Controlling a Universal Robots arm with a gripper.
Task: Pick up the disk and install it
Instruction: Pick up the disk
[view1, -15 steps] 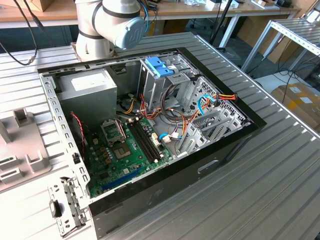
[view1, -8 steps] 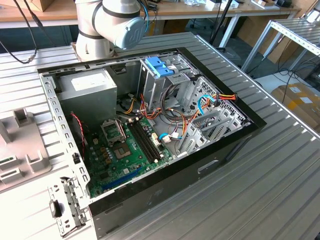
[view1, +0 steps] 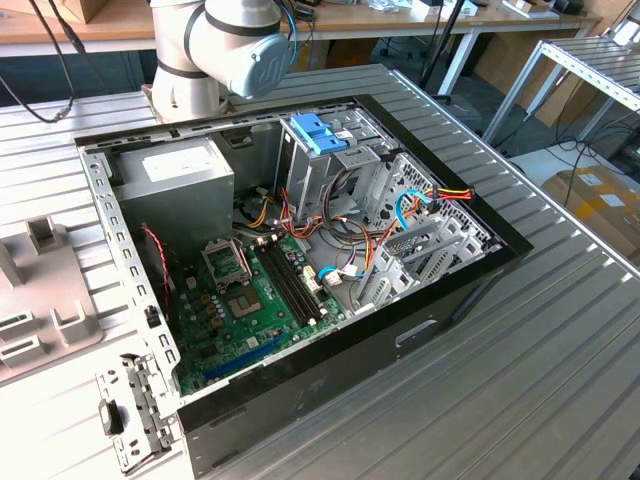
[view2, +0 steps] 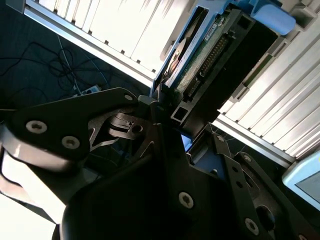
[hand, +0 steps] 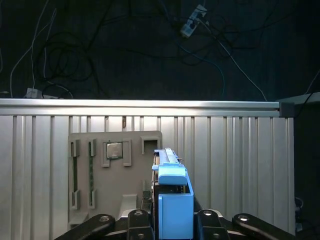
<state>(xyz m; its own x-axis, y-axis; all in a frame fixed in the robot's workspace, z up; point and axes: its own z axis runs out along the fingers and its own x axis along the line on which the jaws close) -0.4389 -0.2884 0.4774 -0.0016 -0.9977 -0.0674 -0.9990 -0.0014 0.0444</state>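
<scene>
Item under inspection: the disk (hand: 174, 200) is gripped on edge in the end effector (hand: 172, 222), whose black fingers (hand: 138, 220) are closed against its two flat sides. Its blue plastic bracket faces the camera in the first wrist view. In the second wrist view the disk (view2: 210, 55) shows its green circuit board and connector row, with the end effector (view2: 167, 120) clamped on its near end.

Position: the disk lines up over one edge of the grey fixture plate (hand: 115, 175). Whether its far end touches the plate cannot be told.

The fixture plate carries a square chip (hand: 114, 150) in a pocket and lies on the ribbed aluminium worktop (hand: 240, 165).

In the exterior view the fixture plate (view1: 60, 300) is on the exterior view's left of the open computer case (view1: 450, 290). Inside the case, going away from the plate, are the grey power-supply box (view1: 185, 180) and green motherboard (view1: 250, 300), then the metal cage with light-blue tabs (view1: 318, 133). The arm (view1: 230, 50) stands beyond the case.
</scene>
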